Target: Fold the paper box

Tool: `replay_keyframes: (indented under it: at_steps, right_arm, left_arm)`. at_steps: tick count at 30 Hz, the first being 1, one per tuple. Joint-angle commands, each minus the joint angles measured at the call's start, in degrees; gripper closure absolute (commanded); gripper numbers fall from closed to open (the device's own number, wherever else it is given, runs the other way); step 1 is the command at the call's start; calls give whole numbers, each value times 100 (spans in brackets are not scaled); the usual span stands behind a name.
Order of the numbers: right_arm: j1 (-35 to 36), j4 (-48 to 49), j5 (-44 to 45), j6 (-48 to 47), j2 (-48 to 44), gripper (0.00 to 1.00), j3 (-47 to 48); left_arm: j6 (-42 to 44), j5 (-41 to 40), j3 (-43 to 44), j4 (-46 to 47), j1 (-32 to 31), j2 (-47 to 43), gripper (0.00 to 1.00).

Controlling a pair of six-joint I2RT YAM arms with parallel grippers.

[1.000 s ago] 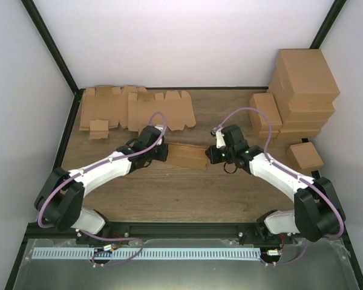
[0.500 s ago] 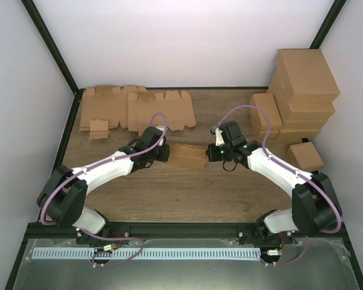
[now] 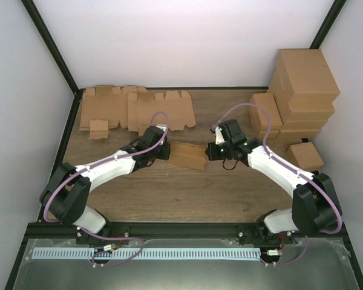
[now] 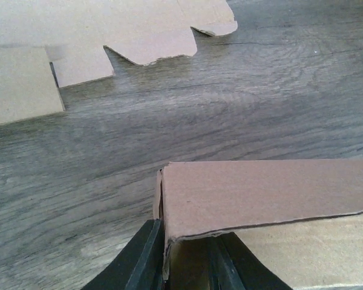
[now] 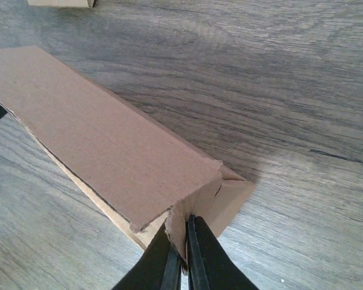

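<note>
The paper box [image 3: 187, 155] lies partly folded in the middle of the table, a long brown cardboard piece with its top panel bent over. My left gripper [image 3: 165, 152] is at its left end. In the left wrist view the gripper [image 4: 186, 232] is open, its fingers [image 4: 139, 260] straddling the box's [image 4: 266, 190] end wall: one outside against it, one inside and apart from it. My right gripper [image 3: 210, 151] is at the right end. In the right wrist view it [image 5: 183, 232] is shut on the upright end flap of the box [image 5: 103, 139].
Flat cardboard blanks [image 3: 136, 109] lie at the back left, their tabbed edges also in the left wrist view [image 4: 151, 48]. Folded brown boxes are stacked at the back right [image 3: 302, 90], with a narrow one [image 3: 265, 115] beside them and a small one [image 3: 305, 156] in front.
My left gripper's jaws have parted around the box's left end wall. My right gripper has closed onto the right end flap and turned slightly.
</note>
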Motion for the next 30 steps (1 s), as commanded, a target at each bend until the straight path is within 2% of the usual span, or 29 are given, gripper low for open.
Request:
replay_keyframes:
  at_steps: [1, 7, 13, 21, 30]
  right_arm:
    - [71, -235, -256, 270, 111, 98, 500]
    - [68, -374, -383, 567, 296, 99, 669]
    - [71, -433, -357, 729, 290, 99, 727]
    - [87, -530, -302, 655, 283, 98, 689]
    - [331, -812, 447, 595, 324, 96, 599]
  left_arm:
    - [13, 1, -74, -384, -79, 307, 78]
    - [45, -280, -1, -488, -246, 371, 78]
    - [80, -889, 123, -641, -544, 422, 78]
    - [29, -935, 173, -664, -563, 521, 78]
    - [-33, -948, 290, -786, -566, 572, 78]
